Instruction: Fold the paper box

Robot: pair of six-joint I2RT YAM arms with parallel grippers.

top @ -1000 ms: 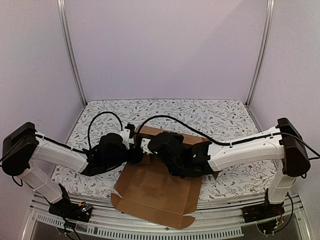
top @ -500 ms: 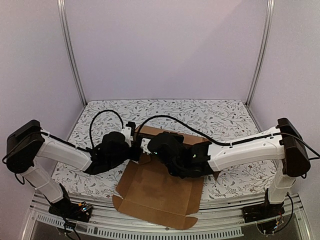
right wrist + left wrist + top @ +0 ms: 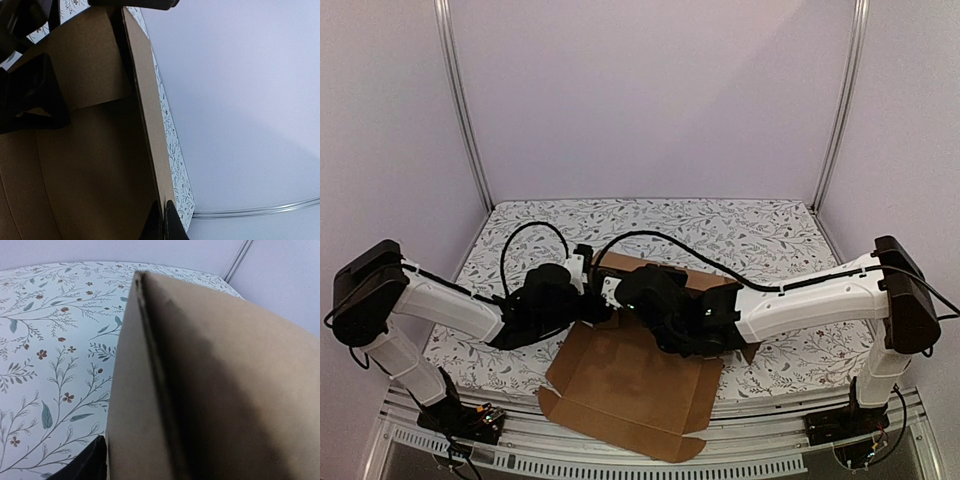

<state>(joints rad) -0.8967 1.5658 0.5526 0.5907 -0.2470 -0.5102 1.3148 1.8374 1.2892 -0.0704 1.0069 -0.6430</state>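
Cardboard wall of the paper box (image 3: pixel 630 390) stands raised, the right gripper (image 3: pixel 161 222) apparently pinching its edge, the left gripper (image 3: pixel 592 303) part open, so press squarely along the crease.

Soft even light, heavy shadow across the paper box (image 3: pixel 225 390), near edges blurred up close

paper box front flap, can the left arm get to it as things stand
Probably yes: the front flap of the paper box lies uncovered, and the left hand is just behind it at the left side.
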